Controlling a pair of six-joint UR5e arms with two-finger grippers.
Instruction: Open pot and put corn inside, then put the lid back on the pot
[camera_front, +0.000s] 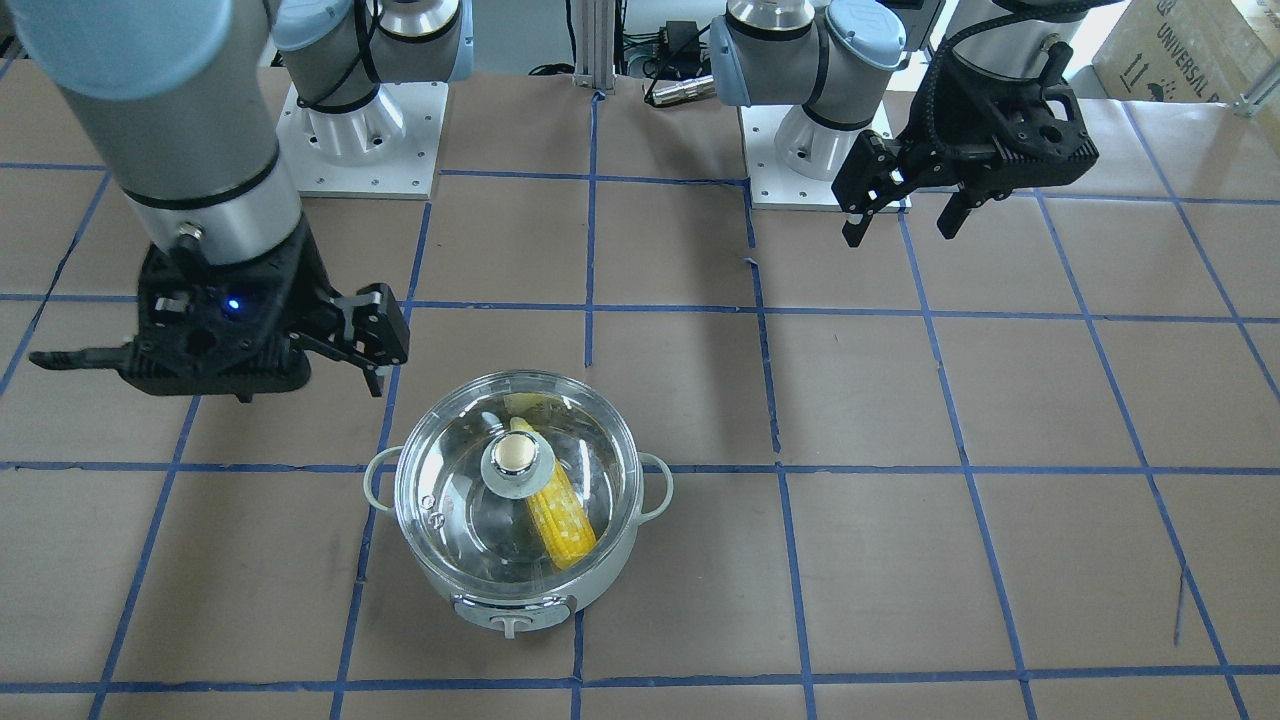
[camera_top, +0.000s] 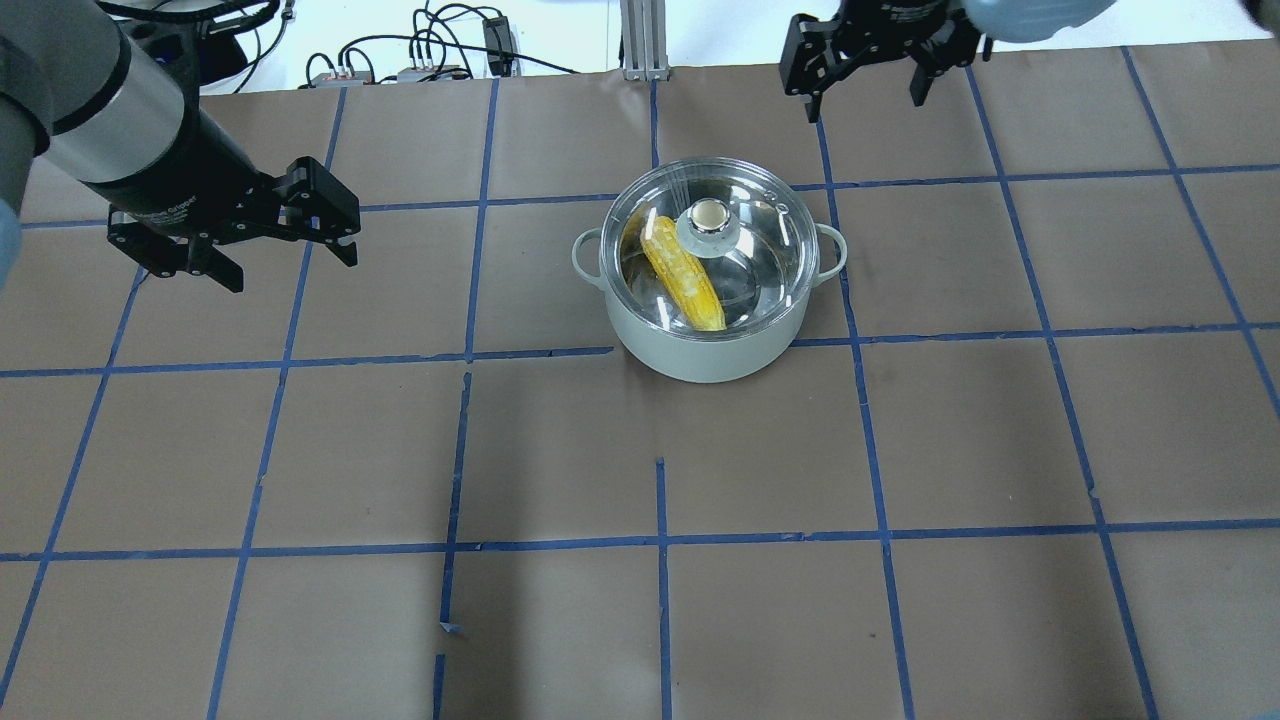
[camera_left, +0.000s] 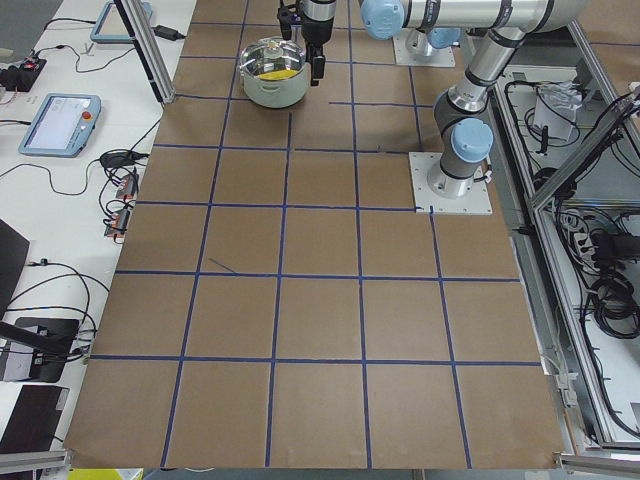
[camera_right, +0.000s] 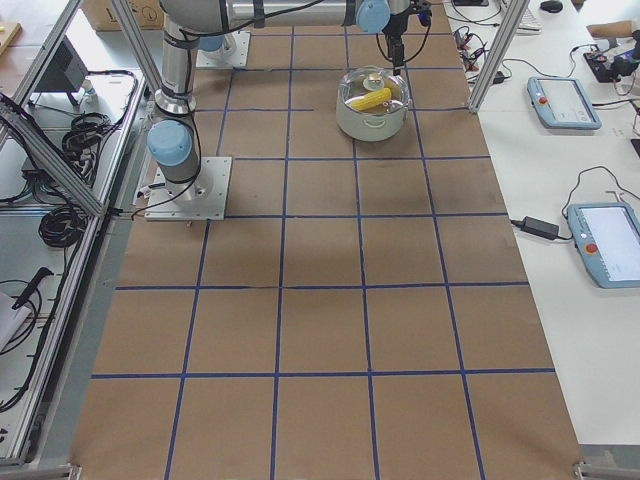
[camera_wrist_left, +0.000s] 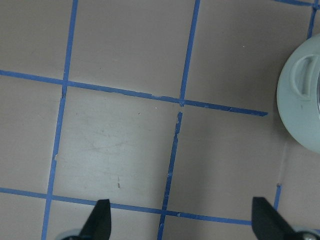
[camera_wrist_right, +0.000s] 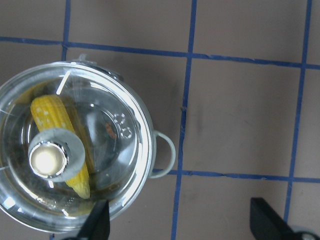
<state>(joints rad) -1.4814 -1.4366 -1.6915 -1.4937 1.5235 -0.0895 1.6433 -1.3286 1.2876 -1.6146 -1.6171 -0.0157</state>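
The white pot (camera_front: 610, 575) stands mid-table with its control knob (camera_front: 513, 622) facing the front camera. The clear glass lid (camera_front: 460, 510) sits on the pot, its cream-topped knob (camera_front: 517, 462) upright. The yellow corn (camera_front: 560, 520) lies inside, seen through the glass. The overhead view shows the same pot (camera_top: 700, 355), lid (camera_top: 760, 250) and corn (camera_top: 685, 280). My left gripper (camera_top: 292, 270) is open and empty, well to the pot's left. My right gripper (camera_top: 865, 105) is open and empty, raised beyond the pot; its wrist view shows the lid (camera_wrist_right: 115, 130) and corn (camera_wrist_right: 55, 117) below.
The table (camera_top: 640, 600) is brown paper with a blue tape grid. The two arm bases (camera_front: 360, 140) (camera_front: 815, 150) stand at the robot's edge. A cardboard box (camera_front: 1190, 50) is past the corner. Tablets (camera_right: 560, 95) lie on side benches. The left wrist view shows the pot's handle (camera_wrist_left: 305, 80).
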